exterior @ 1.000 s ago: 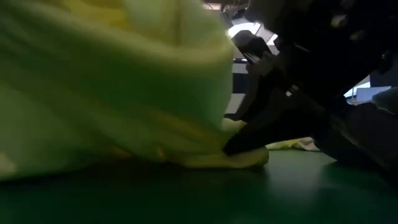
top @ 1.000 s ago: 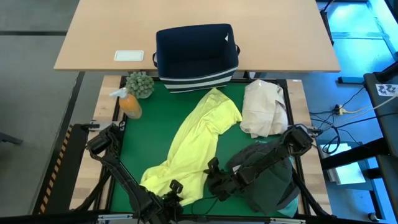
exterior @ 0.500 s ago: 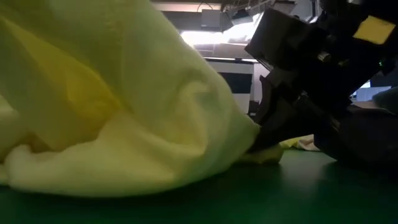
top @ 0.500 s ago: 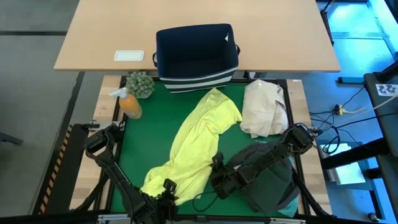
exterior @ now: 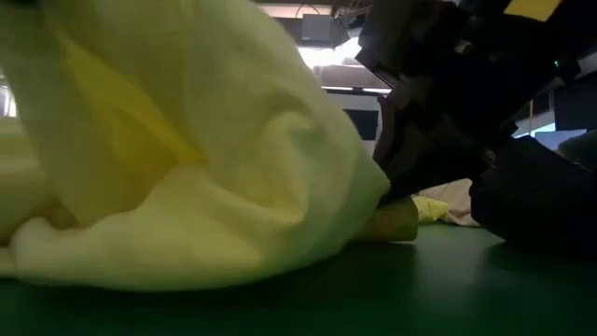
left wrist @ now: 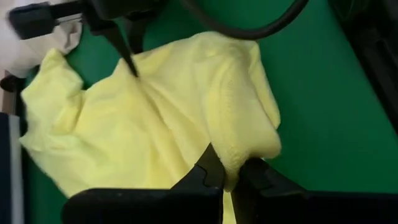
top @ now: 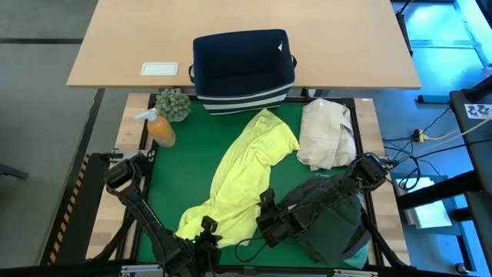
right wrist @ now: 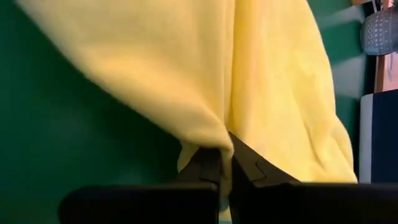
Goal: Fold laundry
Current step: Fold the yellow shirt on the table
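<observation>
The bright yellow-green shirt [top: 244, 173] lies slantwise on the green mat [top: 173, 181], its far end near the navy bin. My left gripper [top: 206, 228] is shut on the shirt's near end at the mat's near edge. My right gripper [top: 266, 205] is shut on the shirt's right edge, a little farther in. A charcoal and dark olive heap of laundry [top: 332, 223] lies under my right arm at the near right. In the low view the raised shirt [exterior: 177, 159] fills the left side, and its lowest folds rest on the mat. My left gripper pinches a thick bunched fold of the shirt's near end [left wrist: 239, 155] between its two fingers, slanting down from the near side. The fold is raised off the mat, and the cloth beyond it sags slack onto the mat. My right gripper pinches a gathered edge of the shirt's right side [right wrist: 214, 144] between its two fingers, slanting down from the table's right. The cloth hangs from the pinch in loose folds. One layer or several, I cannot tell.
A navy bin with a striped base [top: 243, 65] stands at the mat's far edge, and a cream-beige cloth bundle [top: 326, 135] lies at the far right. An orange bottle [top: 161, 129] and a green plant-like thing [top: 173, 104] stand at the far left. Bare mat shows on the left.
My left gripper has gone a little farther in and up with the shirt's near end. That end now stands higher and more bunched. The shirt's far end has stayed where it was.
</observation>
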Robot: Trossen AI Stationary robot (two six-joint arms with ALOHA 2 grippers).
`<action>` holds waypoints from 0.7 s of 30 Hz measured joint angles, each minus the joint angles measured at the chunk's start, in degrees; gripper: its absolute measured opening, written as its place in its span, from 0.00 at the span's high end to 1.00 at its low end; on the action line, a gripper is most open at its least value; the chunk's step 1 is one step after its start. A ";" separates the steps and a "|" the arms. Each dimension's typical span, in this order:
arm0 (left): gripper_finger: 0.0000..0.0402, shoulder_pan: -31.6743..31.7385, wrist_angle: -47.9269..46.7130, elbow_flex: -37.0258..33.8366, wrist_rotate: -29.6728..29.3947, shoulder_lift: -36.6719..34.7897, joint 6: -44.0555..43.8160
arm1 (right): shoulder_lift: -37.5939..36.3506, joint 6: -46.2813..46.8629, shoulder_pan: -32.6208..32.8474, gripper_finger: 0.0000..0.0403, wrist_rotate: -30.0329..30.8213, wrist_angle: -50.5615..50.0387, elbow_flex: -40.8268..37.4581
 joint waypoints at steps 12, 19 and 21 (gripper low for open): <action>1.00 0.69 -9.02 0.00 8.44 -4.44 -3.24 | -0.04 4.42 -2.45 0.99 2.67 -5.81 -0.98; 1.00 3.84 -9.02 0.00 4.34 -4.53 -1.33 | -0.22 4.46 -2.61 0.98 0.09 -10.82 1.57; 1.00 4.99 -9.03 0.00 4.44 -4.55 -0.17 | -0.80 5.84 -2.13 0.96 -0.38 -15.12 4.18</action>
